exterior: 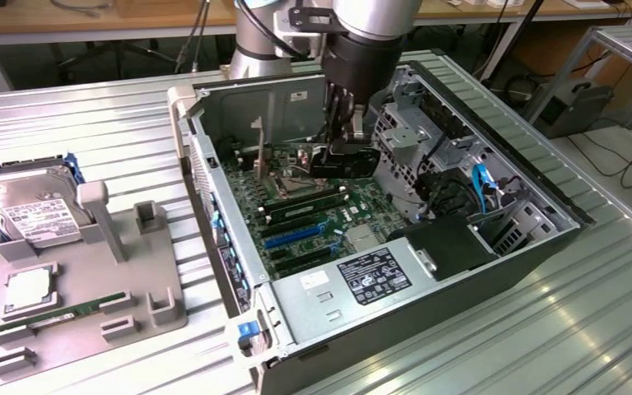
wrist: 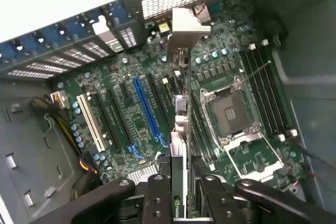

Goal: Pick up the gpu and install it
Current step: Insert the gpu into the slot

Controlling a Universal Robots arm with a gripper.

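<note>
Black fingers of the gripper sit closest to the wrist camera, pressed against both faces of the gpu and pinching it edge-on. The card is off its holder and inside the open computer case, so the pick-up is done. It stands upright over the motherboard, running lengthwise between the long blue slot and the bare processor socket. Its silvery end bracket points at the slotted rear wall.

I cannot tell whether its lower edge has met a slot. My judgement is that it is lined up but not seated, with the gripper clamped on it, so the install remains to be finished.

Beyond the card, a white slot lies farther out past the blue one. In the exterior view the case also holds a labelled power supply at its near end.

Well apart, on the exterior view's left, a grey tray carries a silver hard drive leaning in a holder. A square processor chip rests in a recess, and a narrow green RAM stick stands on its long edge near the front.
</note>
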